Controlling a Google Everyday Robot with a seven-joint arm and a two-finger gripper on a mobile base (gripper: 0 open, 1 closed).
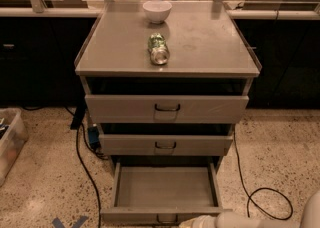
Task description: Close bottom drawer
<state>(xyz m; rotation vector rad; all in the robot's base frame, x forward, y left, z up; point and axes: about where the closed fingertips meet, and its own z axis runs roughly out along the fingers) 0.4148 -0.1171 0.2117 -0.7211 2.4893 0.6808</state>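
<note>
Gripper (196, 221) noted at lower frame edge, arm entering from right; open or closed state cannot be told. Bottom drawer (165, 188) found pulled well out, tray lying directly beyond gripper. Low front panel just beside gripper tip, contact not confirmed. Wire handle (167, 219) sited just left of gripper. Drawer judged rigid metal, light, sliding on runners. Grasp judged unnecessary: flat push on front panel near centre advised, so racking is avoided.
</note>
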